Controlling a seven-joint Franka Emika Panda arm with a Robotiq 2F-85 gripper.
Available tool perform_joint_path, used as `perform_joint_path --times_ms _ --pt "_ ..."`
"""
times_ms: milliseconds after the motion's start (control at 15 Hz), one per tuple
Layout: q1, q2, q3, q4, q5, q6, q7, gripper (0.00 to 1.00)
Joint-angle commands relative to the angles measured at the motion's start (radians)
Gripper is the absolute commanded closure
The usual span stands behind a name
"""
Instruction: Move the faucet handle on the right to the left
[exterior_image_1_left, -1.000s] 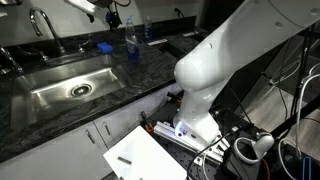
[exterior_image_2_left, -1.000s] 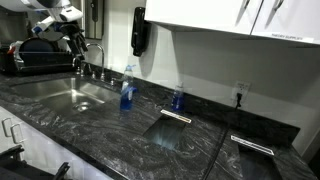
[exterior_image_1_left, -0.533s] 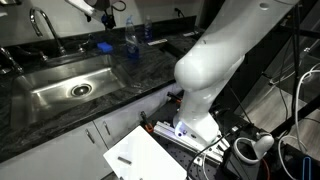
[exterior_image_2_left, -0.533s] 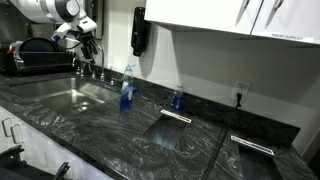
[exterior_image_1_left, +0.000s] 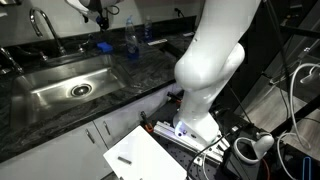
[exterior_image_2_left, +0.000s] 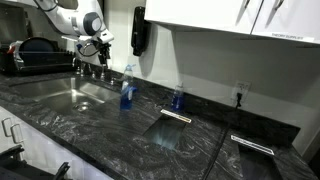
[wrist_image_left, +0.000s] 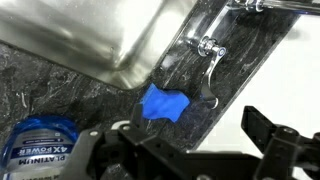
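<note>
The faucet handle (wrist_image_left: 210, 60) is a short chrome lever on a stubby base behind the sink's back right corner, seen in the wrist view. It points along the counter's back edge. My gripper (wrist_image_left: 185, 150) is open and empty, above the handle and not touching it. In both exterior views the gripper (exterior_image_2_left: 100, 42) (exterior_image_1_left: 97, 12) hangs over the back of the counter, to the right of the tall chrome spout (exterior_image_1_left: 40, 20) in the first and in front of it in the second. A small blue object (wrist_image_left: 165, 103) lies on the counter next to the handle.
The steel sink (exterior_image_1_left: 70, 85) is set in a dark marbled counter (exterior_image_2_left: 120, 130). A blue soap bottle (exterior_image_2_left: 126, 90) stands close to my gripper, and a second bottle (exterior_image_2_left: 177, 98) stands farther along. A dish rack (exterior_image_2_left: 35, 55) sits beyond the sink. A wall cabinet (exterior_image_2_left: 230, 20) hangs overhead.
My gripper has moved toward the back of the counter, toward the handle and the blue object, and has come slightly lower. It stays open.
</note>
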Motion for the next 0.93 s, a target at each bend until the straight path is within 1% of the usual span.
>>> perform_joint_path --times_ms 0,267,400,600,667,733,800,867 --pt "0.003 0.098 0.004 0.099 0.010 0.005 -0.010 0.00" --pt "0.013 0.152 -0.012 0.156 -0.034 -0.007 0.050 0.00" --pt "0.026 0.174 -0.032 0.184 -0.077 -0.022 0.116 0.00" --pt "0.054 0.201 -0.076 0.219 -0.169 -0.038 0.258 0.00" --pt "0.059 0.213 -0.082 0.232 -0.188 -0.052 0.280 0.00" --pt "0.056 0.220 -0.075 0.240 -0.190 -0.060 0.274 0.00" --pt "0.036 0.184 -0.061 0.190 -0.167 -0.020 0.246 0.00" --pt "0.129 0.187 -0.157 0.196 -0.113 -0.020 0.209 0.00"
